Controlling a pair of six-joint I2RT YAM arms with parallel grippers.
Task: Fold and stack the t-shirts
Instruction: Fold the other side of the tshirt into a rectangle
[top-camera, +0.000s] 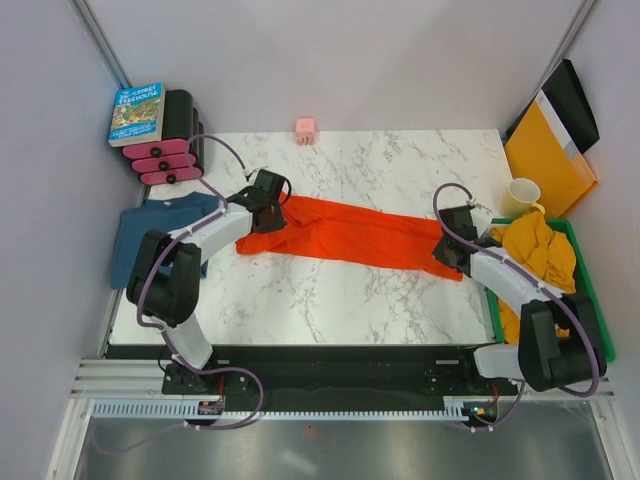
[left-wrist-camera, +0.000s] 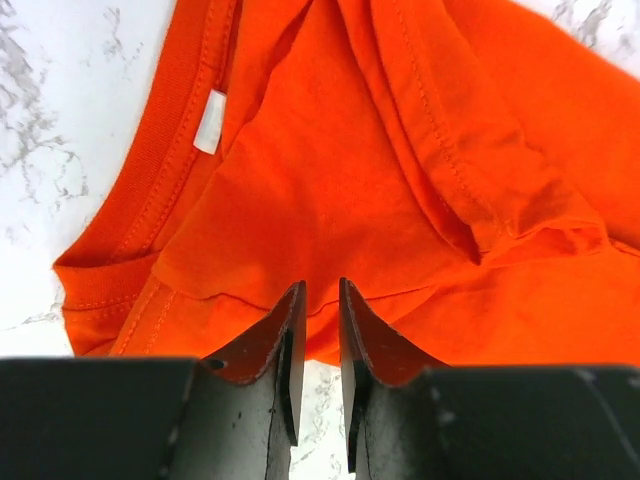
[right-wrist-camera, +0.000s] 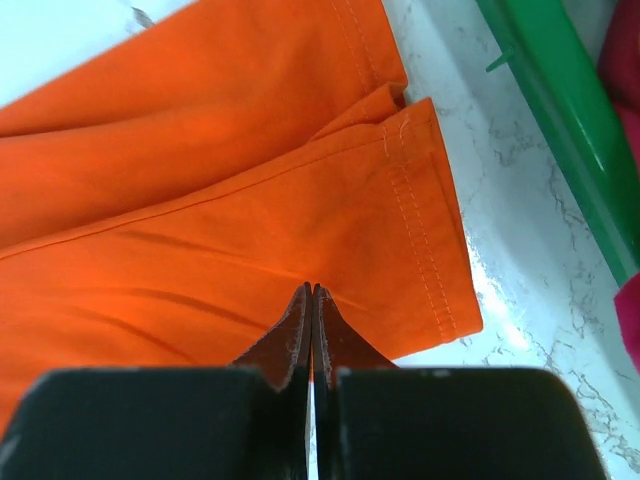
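The orange-red t-shirt (top-camera: 350, 232) lies folded into a long strip across the middle of the marble table (top-camera: 330, 300). My left gripper (top-camera: 268, 200) is at its collar end. In the left wrist view its jaws (left-wrist-camera: 320, 292) stand a narrow gap apart over the collar cloth (left-wrist-camera: 330, 190), with nothing between them. My right gripper (top-camera: 452, 245) is at the hem end. Its jaws (right-wrist-camera: 311, 290) are closed, tips over the cloth (right-wrist-camera: 200, 220) just inside the hem. A dark teal-blue t-shirt (top-camera: 140, 235) lies at the table's left edge. A mustard-yellow t-shirt (top-camera: 535, 255) is piled in the green bin.
The green bin (top-camera: 590, 290) stands at the right edge, and its rim shows in the right wrist view (right-wrist-camera: 560, 120). A cream mug (top-camera: 522, 196) and a yellow-orange folder (top-camera: 550, 150) are at the back right. A book (top-camera: 137, 112) on a black and pink rack and a small pink block (top-camera: 306, 130) are at the back.
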